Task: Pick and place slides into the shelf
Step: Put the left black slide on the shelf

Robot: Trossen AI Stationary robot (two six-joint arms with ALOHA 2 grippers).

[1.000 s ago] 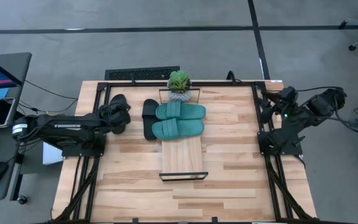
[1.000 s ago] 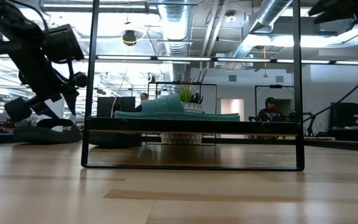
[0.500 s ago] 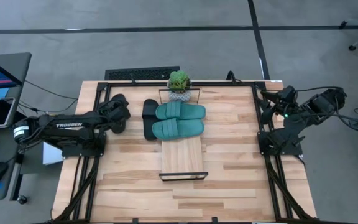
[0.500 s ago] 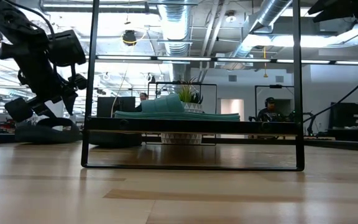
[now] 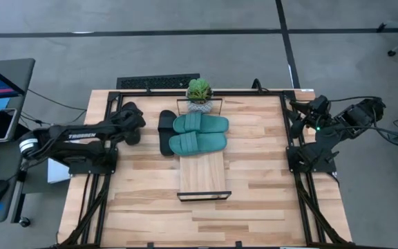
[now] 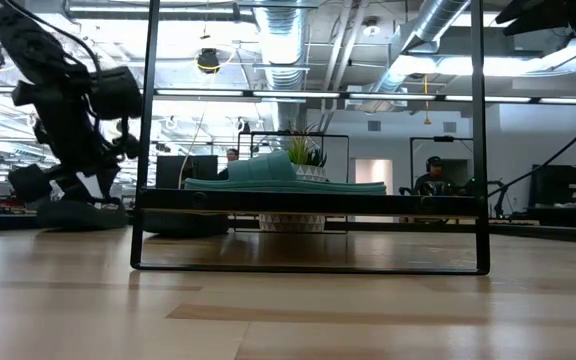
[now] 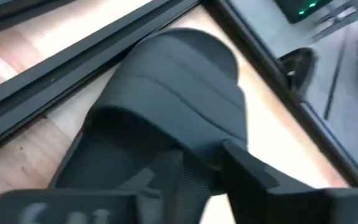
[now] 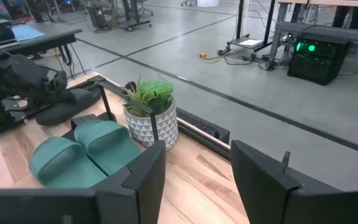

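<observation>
Two teal slides [image 5: 199, 124] [image 5: 197, 143] lie side by side across the far end of the shelf [image 5: 202, 174]. One black slide [image 5: 166, 131] lies on the table against the shelf's left side. The other black slide [image 7: 166, 93] lies sole down near the table's far left corner, mostly under my left gripper [image 5: 130, 117]. In the left wrist view that gripper [image 7: 194, 158] is nearly closed and low over the slide's strap. My right gripper [image 8: 197, 155] is open and waits at the far right corner [image 5: 299, 114]. My left gripper comes slanting down at the black slide's strap edge [image 7: 210, 152]. One finger [image 7: 253, 177] stands outside the strap and the other at its opening. Whether either touches the strap, I cannot tell. The slide lies flat on the table.
A small potted plant [image 5: 199, 92] stands at the shelf's far end. Black frame rails [image 7: 55, 74] run along the table's edges beside the far-left slide. The shelf's near half is bare board. A monitor and a phone sit on a side desk [image 5: 2, 97] to the left.
My left gripper has moved toward the table's far edge and come down over the far-left black slide. That slide has shifted toward the far edge; the other slides and the right arm have stayed where they were.
</observation>
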